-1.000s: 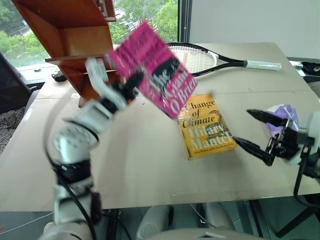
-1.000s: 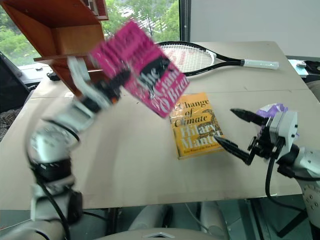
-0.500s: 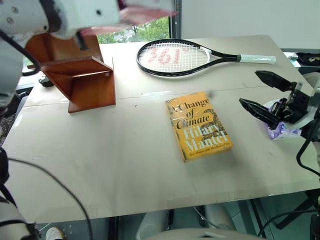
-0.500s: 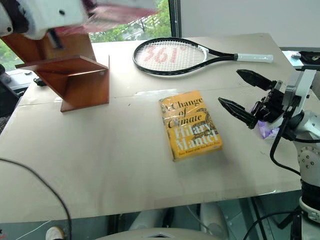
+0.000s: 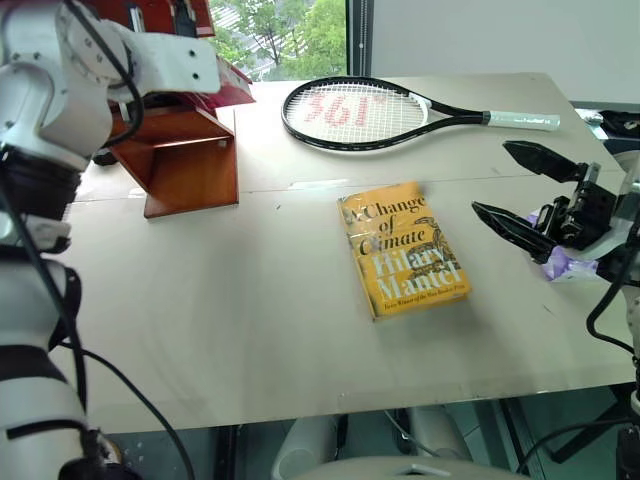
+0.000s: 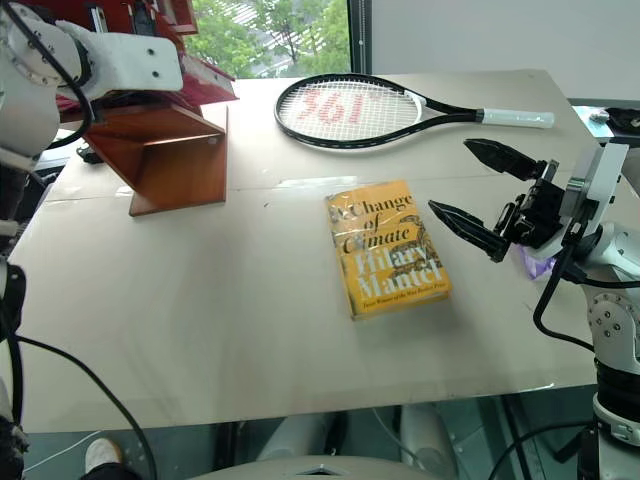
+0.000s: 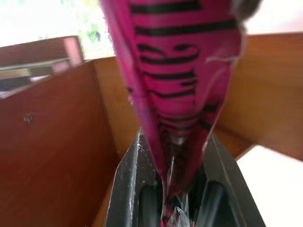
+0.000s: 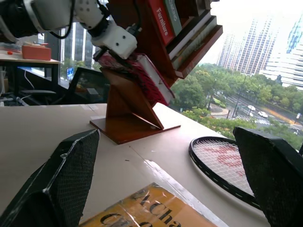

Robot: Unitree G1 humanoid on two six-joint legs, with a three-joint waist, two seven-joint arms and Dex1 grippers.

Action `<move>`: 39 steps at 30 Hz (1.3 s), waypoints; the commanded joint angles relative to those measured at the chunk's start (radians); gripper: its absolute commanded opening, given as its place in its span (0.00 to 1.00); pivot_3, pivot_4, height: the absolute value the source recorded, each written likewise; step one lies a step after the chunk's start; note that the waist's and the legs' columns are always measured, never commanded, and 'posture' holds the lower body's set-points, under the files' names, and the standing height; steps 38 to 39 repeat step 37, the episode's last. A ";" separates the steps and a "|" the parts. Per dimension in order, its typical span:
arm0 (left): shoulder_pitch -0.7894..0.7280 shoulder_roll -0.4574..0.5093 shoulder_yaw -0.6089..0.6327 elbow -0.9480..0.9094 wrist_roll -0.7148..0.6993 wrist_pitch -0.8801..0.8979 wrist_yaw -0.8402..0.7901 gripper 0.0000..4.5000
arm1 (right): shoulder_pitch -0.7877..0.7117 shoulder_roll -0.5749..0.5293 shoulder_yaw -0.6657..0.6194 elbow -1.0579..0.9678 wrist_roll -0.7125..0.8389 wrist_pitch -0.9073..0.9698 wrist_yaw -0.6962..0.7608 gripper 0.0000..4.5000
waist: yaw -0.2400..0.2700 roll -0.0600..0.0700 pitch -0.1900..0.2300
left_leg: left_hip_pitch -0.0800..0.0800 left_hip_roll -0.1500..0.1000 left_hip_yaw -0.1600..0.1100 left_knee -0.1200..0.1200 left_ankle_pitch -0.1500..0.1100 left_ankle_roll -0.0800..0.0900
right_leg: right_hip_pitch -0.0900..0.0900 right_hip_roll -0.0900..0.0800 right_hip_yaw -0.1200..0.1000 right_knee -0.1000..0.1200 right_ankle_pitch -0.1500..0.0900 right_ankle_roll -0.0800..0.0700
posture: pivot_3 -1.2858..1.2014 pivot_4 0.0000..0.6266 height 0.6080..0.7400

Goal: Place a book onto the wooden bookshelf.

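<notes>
Pink book carried up from over the surface into the wooden bookshelf.

A second ago the left end effector [image 7: 173, 198] held the bright pink paperback [image 7: 180, 80] in the air above the surface [image 5: 250, 320]; now it is up at the reddish-brown wooden bookshelf [image 5: 185, 160], still clamped on the book's lower edge, with the book inside a shelf bay between wooden walls. Placement looks nearly done; letting go remains. Further right lie one yellow "A Change of Climate" book [image 5: 403, 248] and one tennis racket [image 5: 400, 108]. The right end effector [image 6: 485, 190] hovers wide open and empty near a purple wrapper [image 5: 560, 265]. Two loose books, one racket, one bookshelf.
</notes>
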 commanded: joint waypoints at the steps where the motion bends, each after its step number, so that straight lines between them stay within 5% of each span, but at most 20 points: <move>1: -0.020 -0.035 0.007 0.134 0.060 -0.026 0.074 0.03 | 0.005 -0.035 -0.034 -0.055 0.043 0.018 0.003 1.00 | -0.003 0.000 0.000 | 0.001 0.000 0.000 0.000 0.000 -0.001 | 0.000 0.000 0.001 0.002 0.000 0.000 | 0.52 0.24 1.00; 2: -0.024 -0.050 0.020 0.156 0.057 -0.029 0.078 0.03 | 0.005 -0.044 -0.042 -0.057 0.052 0.025 0.005 1.00 | -0.004 0.000 0.000 | 0.001 0.000 0.001 0.000 0.001 -0.001 | 0.000 0.000 0.001 0.003 0.000 0.000 | 0.52 0.24 1.00; 8: 0.030 -0.034 0.123 0.017 0.004 -0.031 0.030 0.60 | -0.010 -0.102 -0.076 -0.039 0.114 0.059 0.028 1.00 | -0.004 -0.001 0.001 | 0.004 0.001 0.002 0.001 0.001 -0.002 | 0.001 -0.003 0.003 0.007 0.000 0.000 | 0.52 0.24 1.00; 15: 0.245 0.018 0.485 -0.561 -0.355 0.202 -0.193 0.60 | 0.037 -0.131 -0.106 -0.020 0.126 0.081 0.044 1.00 | -0.001 -0.002 0.001 | -0.007 0.001 0.000 0.003 0.000 0.000 | -0.006 -0.005 -0.001 0.004 0.000 0.000 | 0.52 0.24 1.00; 18: 0.343 -0.119 0.751 -0.887 -0.708 0.553 -0.257 0.60 | 0.098 -0.160 -0.111 -0.006 0.068 0.079 0.053 1.00 | 0.008 -0.002 0.001 | -0.013 0.000 -0.005 0.006 0.000 0.000 | -0.006 -0.007 -0.007 -0.001 0.000 0.000 | 0.52 0.24 1.00; 23: 0.698 -0.373 0.948 -1.239 -0.932 0.872 -0.108 0.60 | 0.210 -0.192 -0.088 0.063 -0.116 0.015 0.038 1.00 | 0.002 0.006 -0.004 | -0.010 0.000 -0.005 0.010 -0.001 0.001 | 0.000 -0.006 -0.009 -0.004 0.000 0.000 | 0.52 0.24 1.00; 32: 1.501 -0.569 1.030 -1.245 -0.914 0.445 0.046 0.60 | 0.480 -0.200 -0.218 0.168 -0.225 -0.073 0.103 1.00 | 0.011 0.004 -0.003 | 0.012 0.003 0.006 0.001 0.000 0.000 | 0.010 -0.004 0.006 0.001 0.001 -0.001 | 0.52 0.24 1.00; 39: 1.671 -0.590 1.056 -1.191 -0.969 0.337 0.061 0.60 | 0.590 -0.207 -0.273 0.185 -0.254 -0.092 0.146 1.00 | 0.027 0.004 -0.004 | 0.017 0.005 0.006 0.000 -0.002 0.002 | 0.019 -0.003 0.006 -0.007 0.000 0.000 | 0.52 0.24 1.00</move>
